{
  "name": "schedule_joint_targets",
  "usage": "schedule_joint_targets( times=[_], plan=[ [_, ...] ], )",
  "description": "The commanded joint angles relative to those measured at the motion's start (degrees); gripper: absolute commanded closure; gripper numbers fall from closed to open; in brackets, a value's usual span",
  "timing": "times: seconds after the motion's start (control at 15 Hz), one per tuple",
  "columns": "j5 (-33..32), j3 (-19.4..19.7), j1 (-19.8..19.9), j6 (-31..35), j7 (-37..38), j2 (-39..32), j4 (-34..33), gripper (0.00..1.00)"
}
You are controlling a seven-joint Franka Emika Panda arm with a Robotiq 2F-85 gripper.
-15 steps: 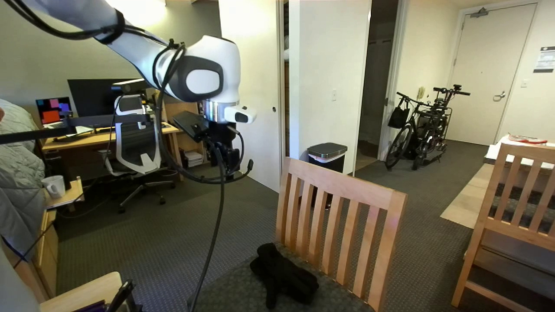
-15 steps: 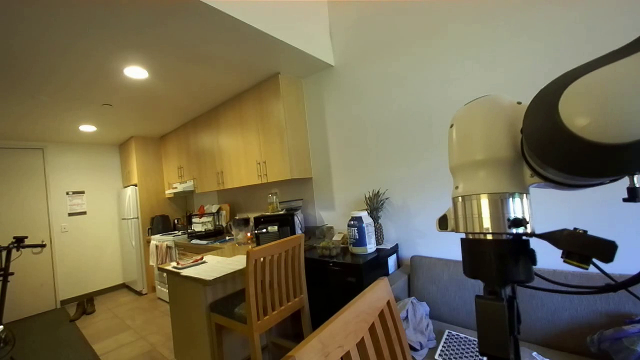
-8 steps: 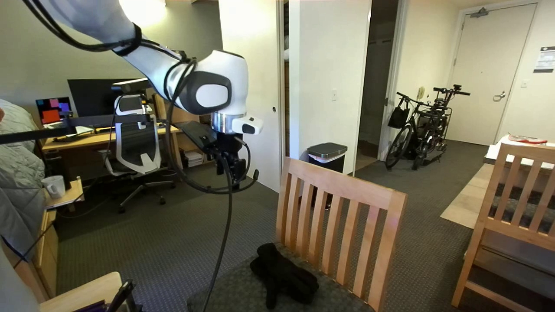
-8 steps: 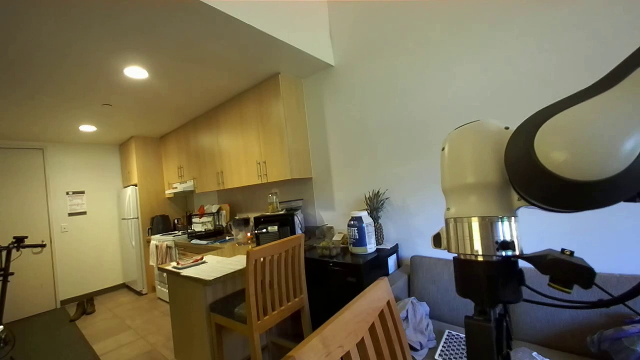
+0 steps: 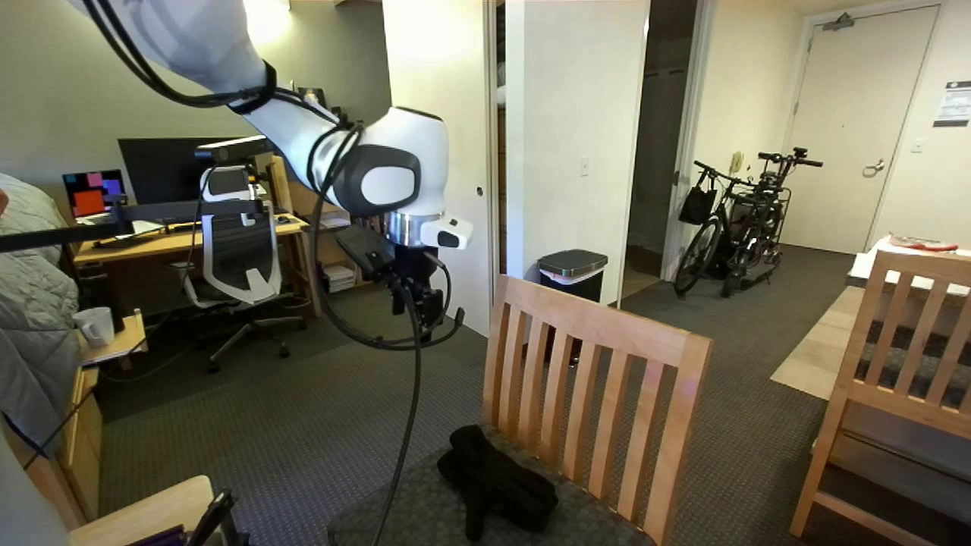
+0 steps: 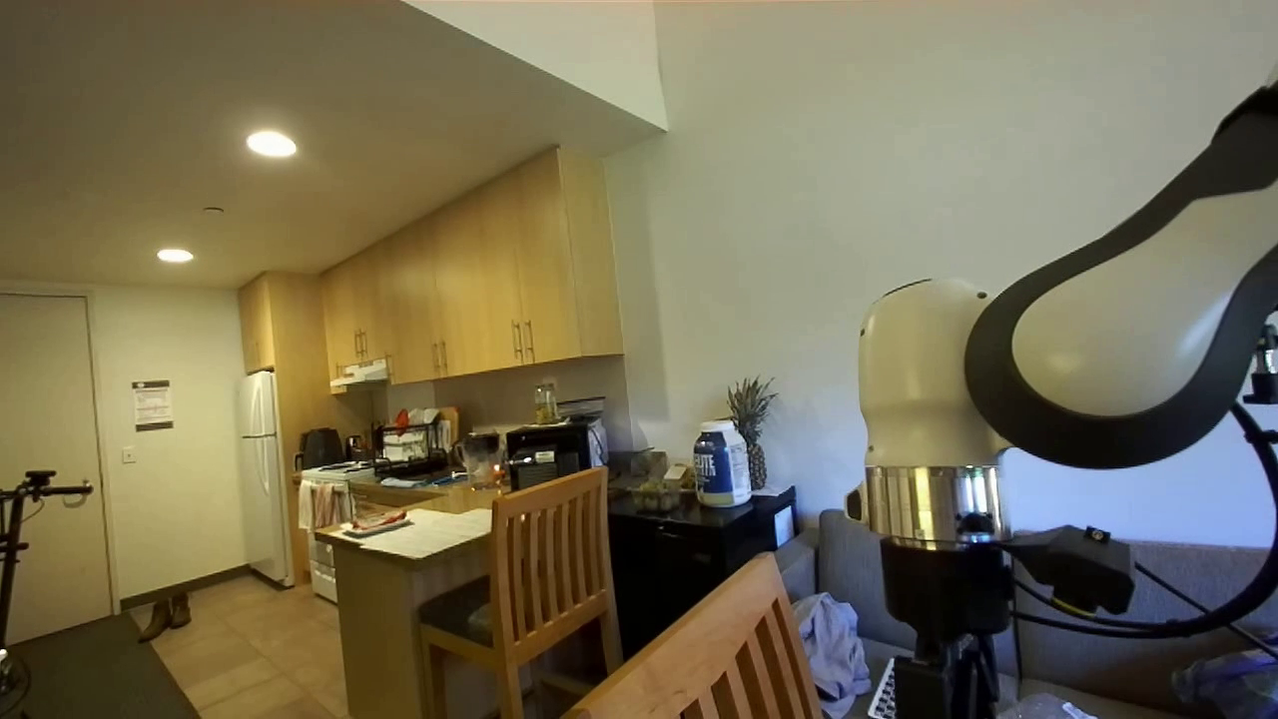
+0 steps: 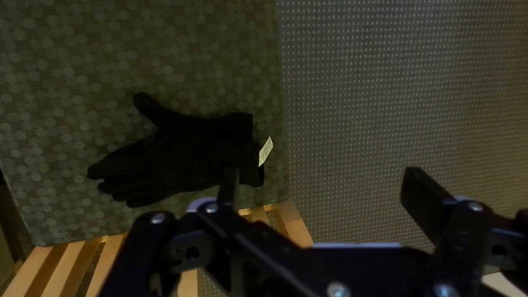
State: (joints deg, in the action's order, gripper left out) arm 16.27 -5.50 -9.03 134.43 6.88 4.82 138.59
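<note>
We list one glove, black, pale tag at one end, lying on the dotted seat of a chair. We record the gripper higher, apart from the glove, its jaws spread wide.

From afar I look in on a home: in an exterior view, a grey quilt, a desk with a monitor and laptop, a bicycle near a door; in an exterior view, I see a kitchen fridge, stove, cabinets and a sofa.
</note>
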Motion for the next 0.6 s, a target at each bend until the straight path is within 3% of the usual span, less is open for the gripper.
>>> schedule_joint_targets(
  times=[0.0,0.53],
  plan=[
    [2.5,0.0,0.7,2.6,-3.3,-2.7,-0.5,0.0],
    [5.3,-0.3,1.0,4.8,-4.2,-7.9,-1.1,0.0]
  ],
)
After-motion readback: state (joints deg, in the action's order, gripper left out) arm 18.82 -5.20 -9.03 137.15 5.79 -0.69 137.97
